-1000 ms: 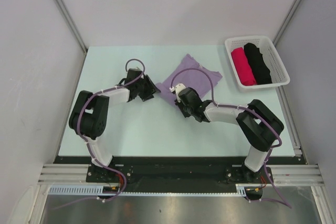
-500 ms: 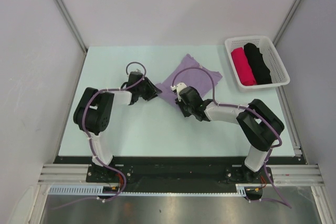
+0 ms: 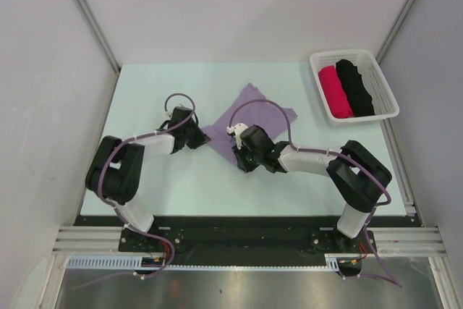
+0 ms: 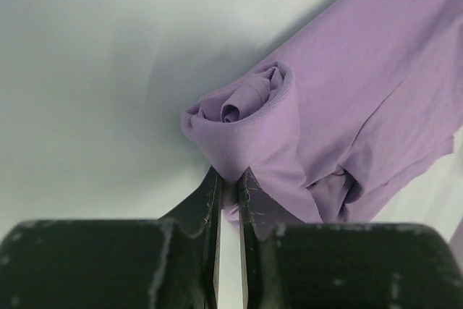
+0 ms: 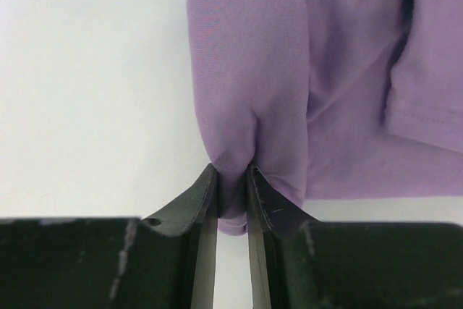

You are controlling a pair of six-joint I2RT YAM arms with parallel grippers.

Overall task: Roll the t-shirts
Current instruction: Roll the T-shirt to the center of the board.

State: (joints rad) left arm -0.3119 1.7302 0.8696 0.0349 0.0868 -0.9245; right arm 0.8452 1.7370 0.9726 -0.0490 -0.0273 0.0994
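You had the left jaws and the right jaws each clamped shut on one end of the rolled edge of the lilac t-shirt [image 3: 253, 96], likely so the roll stayed tight and even. Just ahead of the left jaws the thin, soft cloth curled into a spiral tube [image 4: 242, 103]. Ahead of the right jaws it bunched into a smooth fold, with a stitched hem [image 5: 423, 124] off to their right. Beyond both, the unrolled part lay limp on the pale desk [image 3: 145, 92]. A pink roll [image 3: 335, 92] and a black roll [image 3: 356, 86] sat in the white lattice basket [image 3: 343, 54], well apart from either pair.
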